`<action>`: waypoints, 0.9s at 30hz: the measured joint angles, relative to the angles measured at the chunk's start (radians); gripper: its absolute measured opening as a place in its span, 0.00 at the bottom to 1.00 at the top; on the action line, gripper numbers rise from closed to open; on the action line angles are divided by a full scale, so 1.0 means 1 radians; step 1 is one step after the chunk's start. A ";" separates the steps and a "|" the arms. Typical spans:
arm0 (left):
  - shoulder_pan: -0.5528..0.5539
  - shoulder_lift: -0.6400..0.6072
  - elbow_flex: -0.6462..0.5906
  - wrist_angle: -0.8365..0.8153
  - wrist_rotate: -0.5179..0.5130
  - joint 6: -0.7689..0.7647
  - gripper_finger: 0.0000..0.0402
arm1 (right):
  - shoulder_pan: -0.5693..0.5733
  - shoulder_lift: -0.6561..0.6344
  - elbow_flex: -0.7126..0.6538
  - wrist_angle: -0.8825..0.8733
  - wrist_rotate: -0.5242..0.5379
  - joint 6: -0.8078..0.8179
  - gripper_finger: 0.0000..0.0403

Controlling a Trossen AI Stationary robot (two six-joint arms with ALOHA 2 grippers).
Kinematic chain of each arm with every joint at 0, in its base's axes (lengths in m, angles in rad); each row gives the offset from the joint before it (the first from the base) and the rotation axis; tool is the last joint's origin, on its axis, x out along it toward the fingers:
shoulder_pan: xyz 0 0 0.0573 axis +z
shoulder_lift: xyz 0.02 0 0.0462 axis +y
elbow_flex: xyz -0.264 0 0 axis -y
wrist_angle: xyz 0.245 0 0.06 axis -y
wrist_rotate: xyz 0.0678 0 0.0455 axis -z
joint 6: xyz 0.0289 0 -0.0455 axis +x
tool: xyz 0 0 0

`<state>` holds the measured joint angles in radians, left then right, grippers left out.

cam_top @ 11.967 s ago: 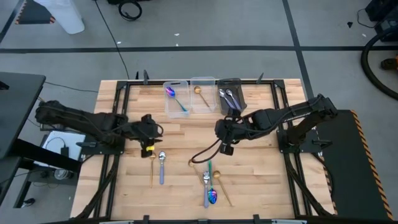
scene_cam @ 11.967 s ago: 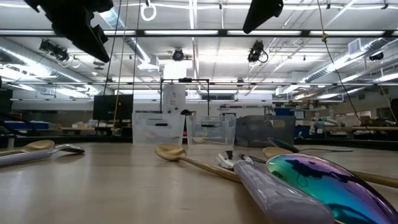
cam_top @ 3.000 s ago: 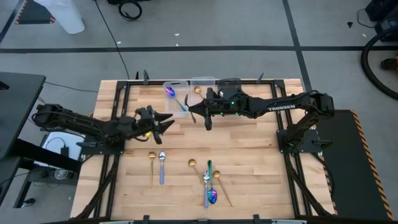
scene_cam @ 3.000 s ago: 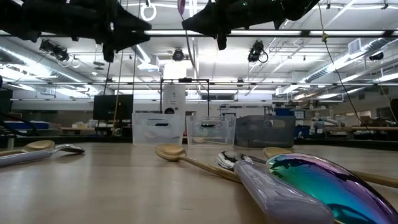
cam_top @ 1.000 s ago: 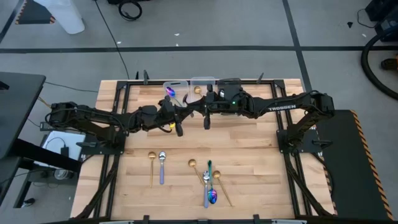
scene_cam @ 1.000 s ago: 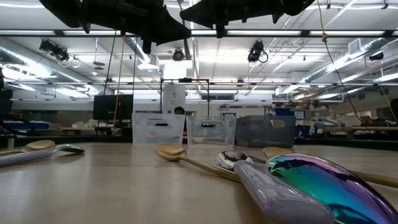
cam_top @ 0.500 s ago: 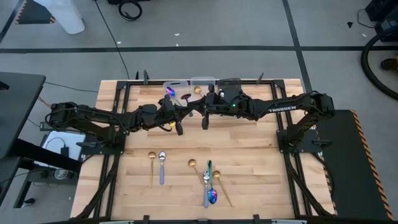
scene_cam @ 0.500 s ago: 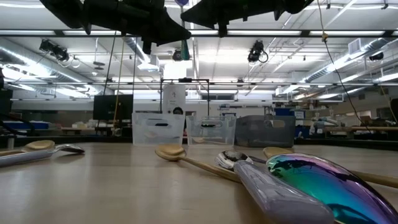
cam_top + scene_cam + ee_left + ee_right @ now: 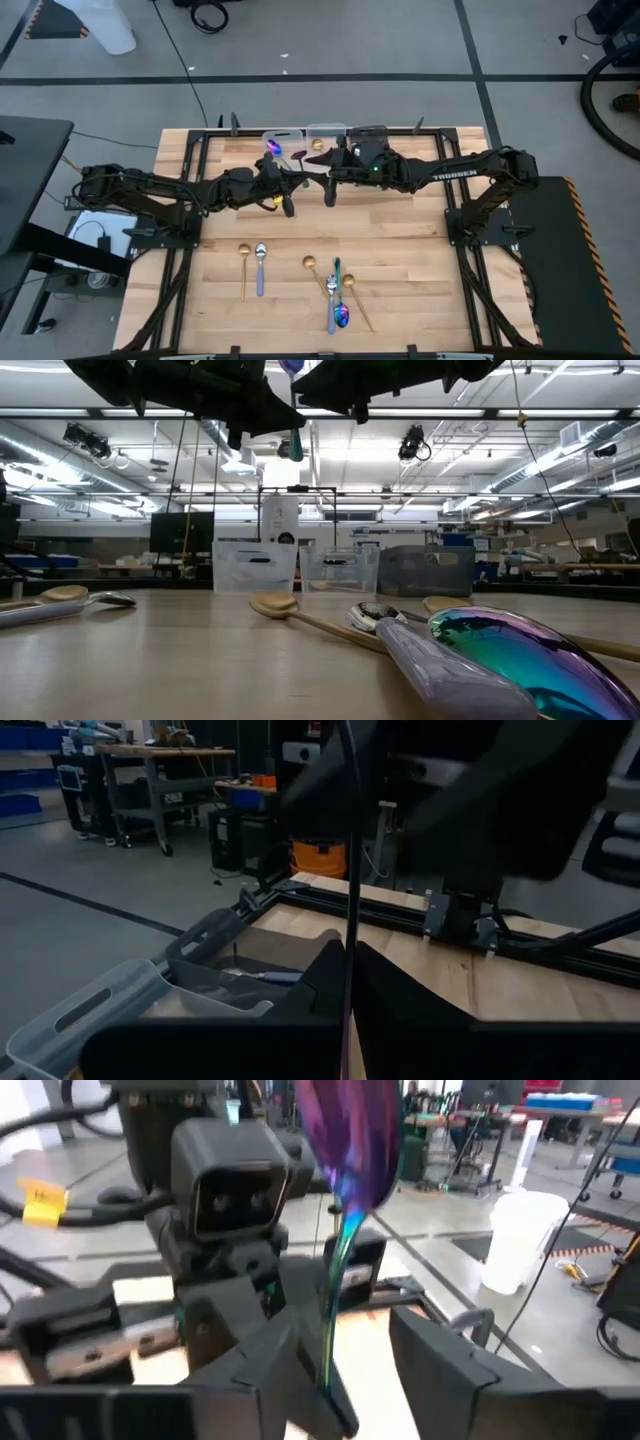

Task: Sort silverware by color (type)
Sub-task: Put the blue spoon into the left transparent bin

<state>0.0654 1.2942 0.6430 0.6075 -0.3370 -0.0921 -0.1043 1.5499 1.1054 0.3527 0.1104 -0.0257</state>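
both arms are meeting over the far middle of the table (image 9: 400, 250), just in front of the row of bins. the left gripper (image 9: 290, 185) is pinching its fingers tight on the slim handle of an iridescent spoon (image 9: 352, 1150), which is standing upright between the two arms with its blue-purple bowl on top. the right gripper (image 9: 327, 182) is sitting just beside it with its fingers (image 9: 440, 1360) spread apart on either side of the teal handle, not clamping it. from table height the spoon's bowl is showing high up between the two dark arms. the rest of the silverware is lying nearer the front edge: a gold spoon (image 9: 243, 262) and a silver spoon (image 9: 260, 262) side by side at the left, and a cluster in the middle with another iridescent spoon (image 9: 341, 314) among gold and silver ones. the clear bin (image 9: 272, 138) at the far edge is holding a blue-purple piece.
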 joint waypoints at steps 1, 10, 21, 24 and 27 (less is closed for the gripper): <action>0.000 0.000 0.000 0.000 0.000 0.000 0.04 | 0.000 -0.005 0.000 -0.012 0.000 0.000 0.44; 0.011 -0.044 0.000 -0.028 0.001 0.021 0.04 | 0.011 -0.118 0.000 -0.152 -0.001 0.023 0.53; 0.089 -0.060 0.000 -0.042 0.100 -0.006 0.04 | 0.091 -0.191 0.000 -0.331 0.062 0.083 0.51; 0.122 -0.060 0.000 -0.042 0.142 -0.024 0.04 | 0.121 -0.179 0.000 -0.357 0.092 0.090 0.51; 0.146 -0.060 0.028 -0.087 0.174 -0.027 0.04 | 0.147 -0.178 0.000 -0.388 0.122 0.108 0.51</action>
<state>0.2118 1.2343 0.6706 0.5208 -0.1633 -0.1193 0.0427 1.3722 1.1057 -0.0356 0.2325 0.0819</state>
